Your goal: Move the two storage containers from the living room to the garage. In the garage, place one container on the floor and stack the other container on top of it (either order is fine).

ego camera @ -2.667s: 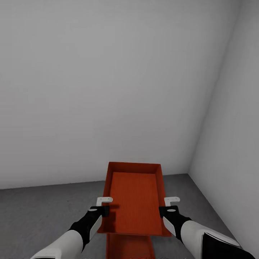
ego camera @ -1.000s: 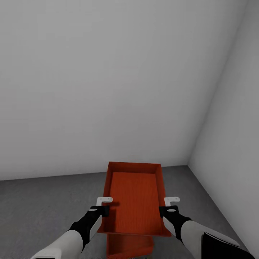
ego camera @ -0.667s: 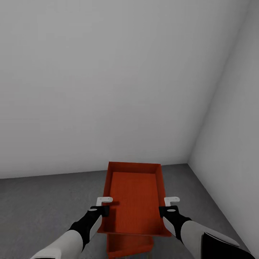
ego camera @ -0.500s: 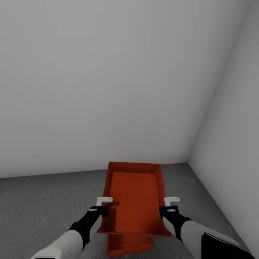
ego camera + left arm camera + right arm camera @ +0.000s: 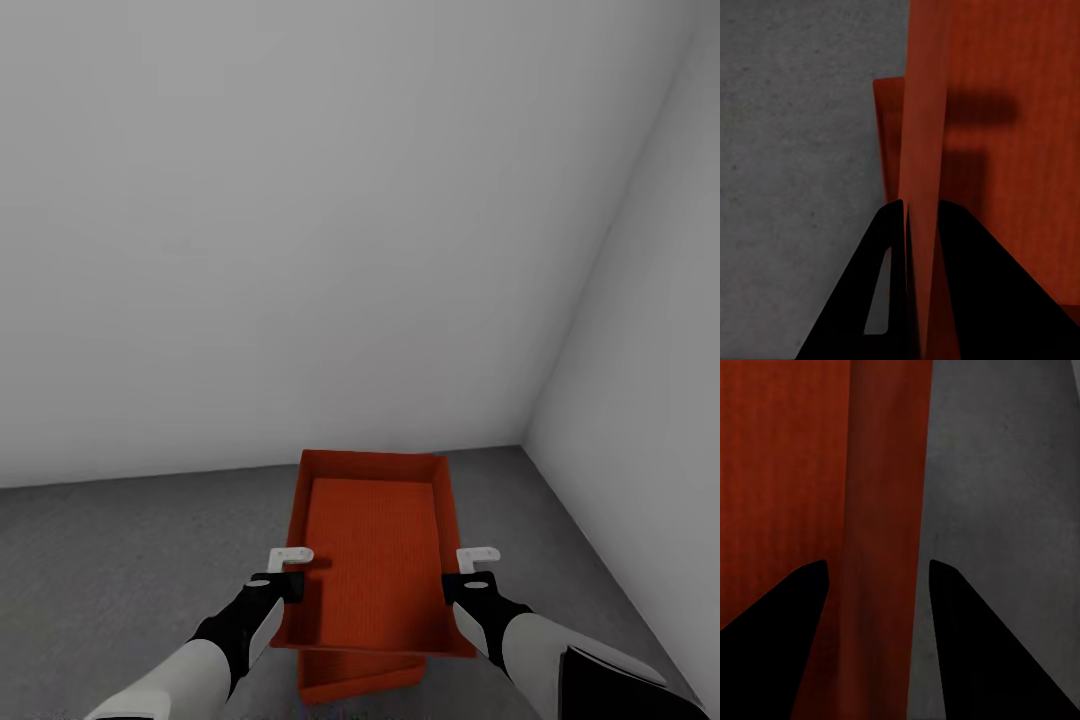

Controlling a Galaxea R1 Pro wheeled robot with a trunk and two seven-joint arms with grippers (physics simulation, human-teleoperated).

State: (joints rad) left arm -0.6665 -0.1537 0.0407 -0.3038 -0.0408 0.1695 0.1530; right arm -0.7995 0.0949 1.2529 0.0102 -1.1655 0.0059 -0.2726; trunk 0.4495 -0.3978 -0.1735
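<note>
Grey concrete floor meets pale bare walls in a corner of what we take to be the garage. At about 7 o'clock in the head view, our left gripper pinches the left long wall of the upper container; the left wrist view shows that wall running between the closed-down fingers. At 6 o'clock, beneath the held bin, the lower container rests on the floor, slightly skewed to the upper one. At about 5 o'clock, our right gripper straddles the right long wall, its fingers set apart on either side; we cannot tell whether they touch it. We judge that both bins have reached the garage and one is set down. Lowering and releasing the upper bin remain.
</note>
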